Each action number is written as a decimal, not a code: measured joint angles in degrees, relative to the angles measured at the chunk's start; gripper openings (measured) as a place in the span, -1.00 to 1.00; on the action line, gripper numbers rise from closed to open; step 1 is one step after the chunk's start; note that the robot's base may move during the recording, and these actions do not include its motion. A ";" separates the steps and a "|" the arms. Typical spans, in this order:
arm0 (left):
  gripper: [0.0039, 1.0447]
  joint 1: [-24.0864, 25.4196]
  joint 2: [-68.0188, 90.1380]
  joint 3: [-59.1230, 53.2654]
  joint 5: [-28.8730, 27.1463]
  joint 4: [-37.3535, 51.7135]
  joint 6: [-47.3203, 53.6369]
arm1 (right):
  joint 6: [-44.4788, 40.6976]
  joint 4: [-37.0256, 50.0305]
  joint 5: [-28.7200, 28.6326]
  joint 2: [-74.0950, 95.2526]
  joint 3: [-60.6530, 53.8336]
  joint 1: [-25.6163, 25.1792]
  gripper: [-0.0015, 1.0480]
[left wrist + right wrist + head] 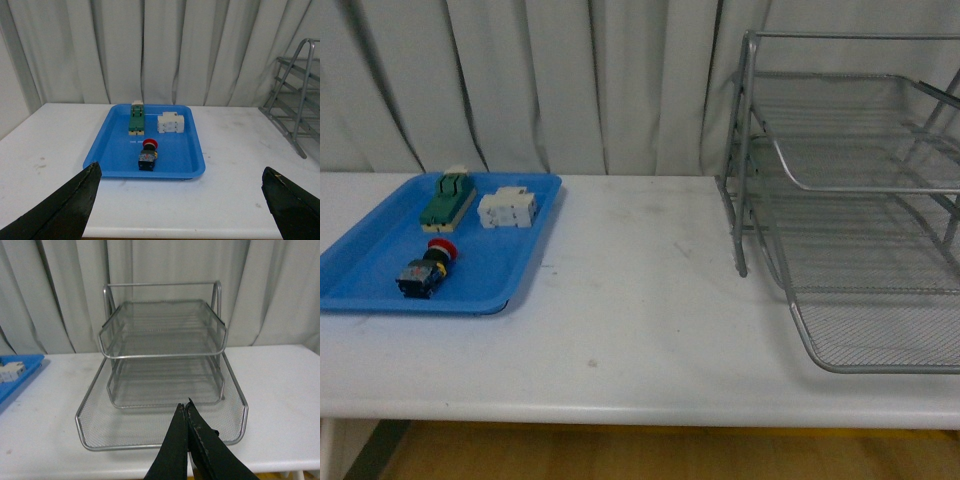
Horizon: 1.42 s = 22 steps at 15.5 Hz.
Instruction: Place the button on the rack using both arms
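Observation:
The button [427, 269], red cap, yellow ring, blue-and-black body, lies on its side in the blue tray [510, 270] at the table's left. It also shows in the left wrist view [148, 154]. The silver wire-mesh rack [850, 210] stands at the right, empty, and fills the right wrist view [162, 365]. My left gripper [182, 172] is open, its fingers [65, 205] wide apart, well back from the tray near the table's front edge. My right gripper [186, 406] is shut and empty, in front of the rack's bottom tier. Neither arm shows in the front view.
A green block [448, 197] and a white block [508, 208] lie at the tray's far end. A grey curtain [570, 80] hangs behind the white table [640, 300].

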 joint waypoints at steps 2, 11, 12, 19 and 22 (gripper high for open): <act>0.88 0.00 0.00 0.00 0.02 -0.02 0.00 | -0.02 -0.83 -0.07 -0.11 -0.24 0.00 -0.97; 0.88 -6.38 47.56 18.73 -14.40 4.26 2.08 | -0.20 -0.72 -0.07 -0.11 -0.24 0.22 0.87; 0.88 -5.01 58.75 23.28 -10.99 7.45 2.97 | -0.20 -0.70 -0.09 -0.11 -0.22 0.22 0.87; 0.88 2.58 123.69 74.86 -3.43 -2.27 2.69 | -0.20 -0.74 -0.07 -0.11 -0.22 0.22 0.87; 0.88 3.13 129.15 81.88 -3.37 -5.05 1.33 | -0.20 -0.72 -0.07 -0.11 -0.22 0.22 0.87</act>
